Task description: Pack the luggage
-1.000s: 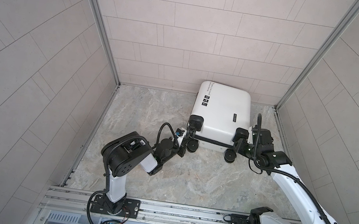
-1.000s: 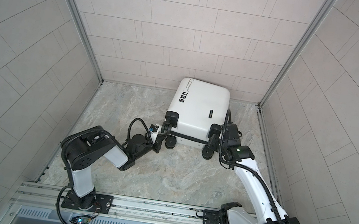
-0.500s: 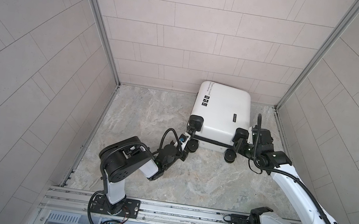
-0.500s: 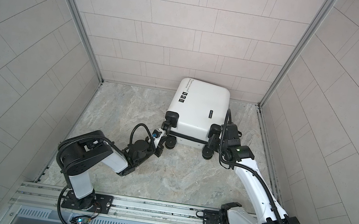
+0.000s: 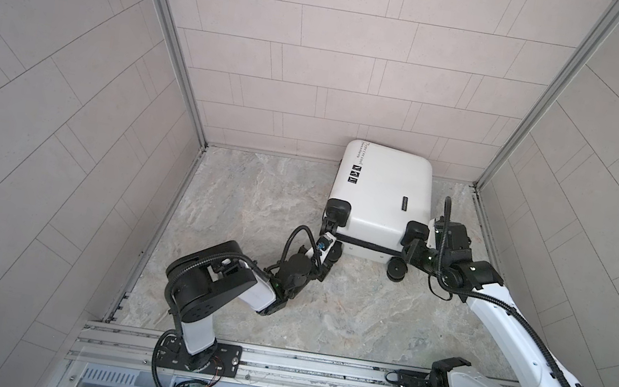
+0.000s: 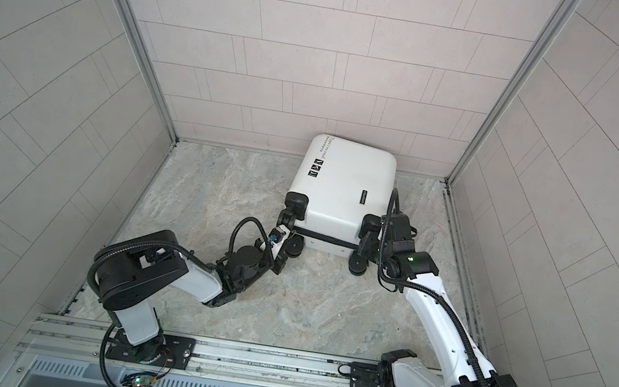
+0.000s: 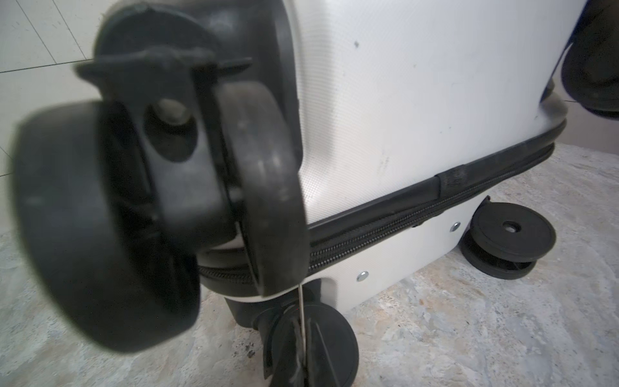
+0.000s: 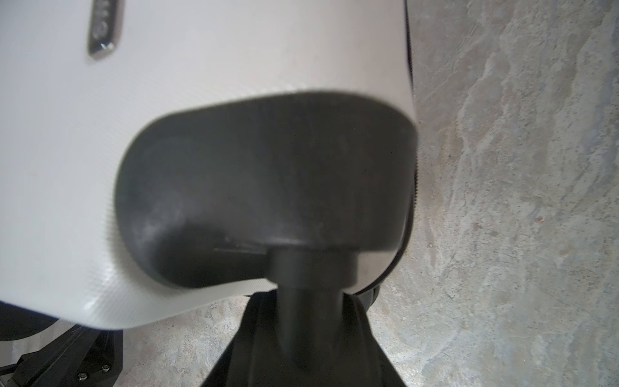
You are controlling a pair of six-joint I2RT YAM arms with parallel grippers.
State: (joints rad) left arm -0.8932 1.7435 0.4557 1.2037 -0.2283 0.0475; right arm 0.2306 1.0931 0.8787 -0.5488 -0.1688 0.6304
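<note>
The luggage, a white hard-shell suitcase, lies flat and closed near the back wall in both top views. My left gripper is at its near left corner, beside the lower wheel. In the left wrist view the gripper is shut on a thin metal zipper pull hanging from the black zipper band. My right gripper is at the near right corner. In the right wrist view the gripper is closed around the stem of the upper wheel, below its black housing.
Tiled walls enclose the marble floor on three sides, and the luggage sits close to the back wall. A metal rail with both arm bases runs along the front. Another wheel rests on the floor by the right gripper.
The left arm's elbow and forearm have swung lower toward the front while its gripper stays at the luggage's near left corner. The right arm and the luggage have not moved.
</note>
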